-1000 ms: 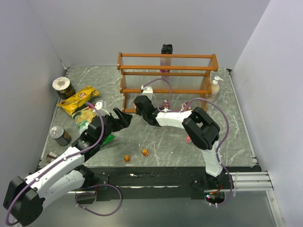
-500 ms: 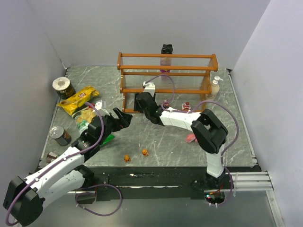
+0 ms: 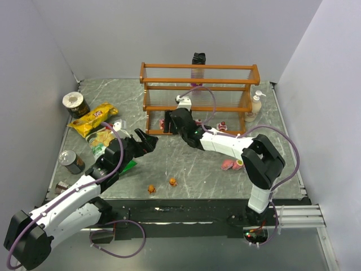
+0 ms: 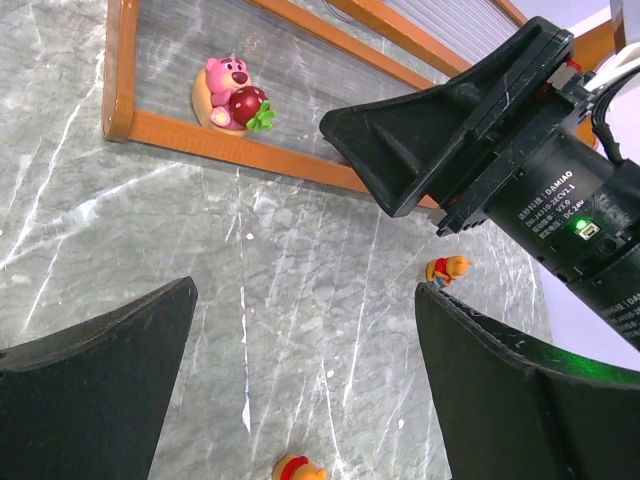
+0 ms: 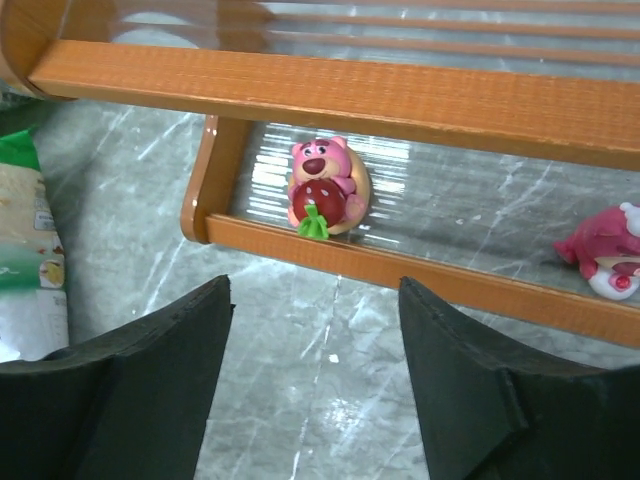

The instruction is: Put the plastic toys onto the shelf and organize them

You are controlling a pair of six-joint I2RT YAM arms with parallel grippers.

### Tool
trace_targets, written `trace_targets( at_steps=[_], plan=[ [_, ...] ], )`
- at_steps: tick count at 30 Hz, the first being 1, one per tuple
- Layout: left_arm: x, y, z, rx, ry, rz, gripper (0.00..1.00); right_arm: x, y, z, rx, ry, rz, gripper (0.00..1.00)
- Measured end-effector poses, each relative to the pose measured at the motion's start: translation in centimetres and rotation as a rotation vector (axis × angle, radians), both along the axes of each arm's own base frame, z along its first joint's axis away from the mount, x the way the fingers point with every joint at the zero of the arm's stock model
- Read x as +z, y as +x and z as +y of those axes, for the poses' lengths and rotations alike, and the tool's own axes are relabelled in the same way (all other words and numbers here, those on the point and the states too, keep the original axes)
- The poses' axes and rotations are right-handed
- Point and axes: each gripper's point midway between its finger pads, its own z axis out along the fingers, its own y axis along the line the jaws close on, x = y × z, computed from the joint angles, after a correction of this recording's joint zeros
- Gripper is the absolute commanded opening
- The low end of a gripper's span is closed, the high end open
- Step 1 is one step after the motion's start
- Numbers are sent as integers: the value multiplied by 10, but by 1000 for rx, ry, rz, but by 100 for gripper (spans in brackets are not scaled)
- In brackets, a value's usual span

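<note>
Plastic toys, partly shelved. Pink bear [image 5: 325,186] holding a strawberry stands upright at the left end of the shelf [image 5: 400,98], bottom tier, just behind the front rail. Second pink toy [image 5: 604,250] lies on its side on the same tier, further right. Third pink toy [image 3: 221,126] looks to be on that tier too, right of centre.

Right fingers [image 5: 150,380] are spread apart with nothing between them. They sit well above the worktop near the bear, not touching it. Left fingers [image 4: 100,390] are at full spread, empty, over the worktop [image 3: 186,161] off the shelf's left end.

On the worktop: first orange toy [image 3: 151,188] and second orange toy [image 3: 172,182], near each other by the front edge. Loose pink toy [image 3: 228,165] has a yellow bit just beside it, close to the right arm.

Yellow chip bag [image 3: 93,118] and two cans, one [image 3: 74,103] and the other [image 3: 70,161], sit on the left side, well apart from the shelf.
</note>
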Motion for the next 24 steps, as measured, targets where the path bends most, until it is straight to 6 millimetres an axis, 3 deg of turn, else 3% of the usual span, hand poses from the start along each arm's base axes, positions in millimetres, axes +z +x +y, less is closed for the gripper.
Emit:
trace_targets(
  at_steps=[11,17,24],
  plan=[
    [-8,1,-1,-3,13,23,96,-31,23,13,64,-79,46,83],
    [-8,2,-1,0,13,23,96,-50,33,17,73,-102,64,79],
    [-8,2,0,1,13,23,96,-58,40,24,72,-92,53,71]
  ],
)
